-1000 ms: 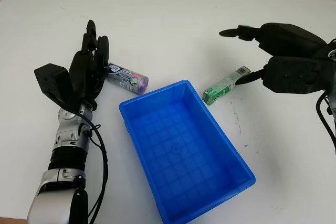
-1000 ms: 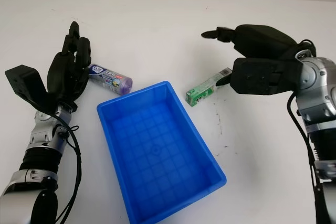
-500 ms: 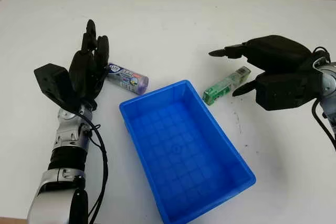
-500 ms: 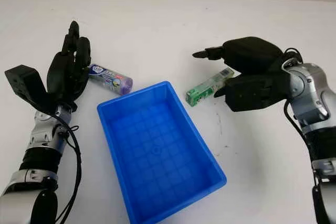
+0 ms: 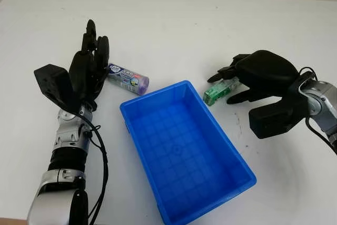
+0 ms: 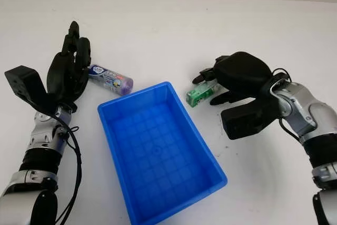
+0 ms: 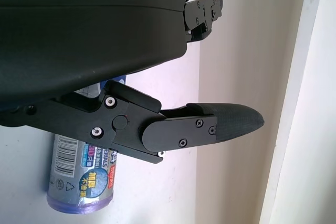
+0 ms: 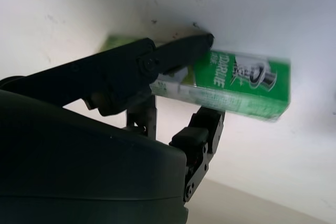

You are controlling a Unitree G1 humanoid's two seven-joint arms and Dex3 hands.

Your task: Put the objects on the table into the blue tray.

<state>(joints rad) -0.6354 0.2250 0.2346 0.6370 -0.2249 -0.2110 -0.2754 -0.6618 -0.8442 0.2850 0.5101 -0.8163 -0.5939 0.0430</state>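
A blue tray [image 5: 185, 154] sits slanted on the white table [image 5: 174, 30], nearest the robot, and nothing lies inside it; every other thing is placed from it here. Beyond its near right corner the right arm comes in, and the right hand [image 5: 251, 75] is down over a green box [image 5: 217, 92] that lies on the table just past the tray's far right corner, close to the rim but apart from it. The fingers [image 8: 173, 56] are curled round the box from both sides, one along its upper face and one against its lower edge, so the hand is closing on it; I cannot tell whether the box has left the table. Only the end of the box toward the tray sticks out from under the hand. To the left of the tray the left arm stands up from the table, and the left hand [image 5: 88, 72] is open and holds nothing, off the tray's far left corner. Just beside that hand, between it and the tray's far left corner, lies a small purple tube [image 5: 127, 77] on its side, with a barcode label [image 7: 68, 156] on it, clear of the tray
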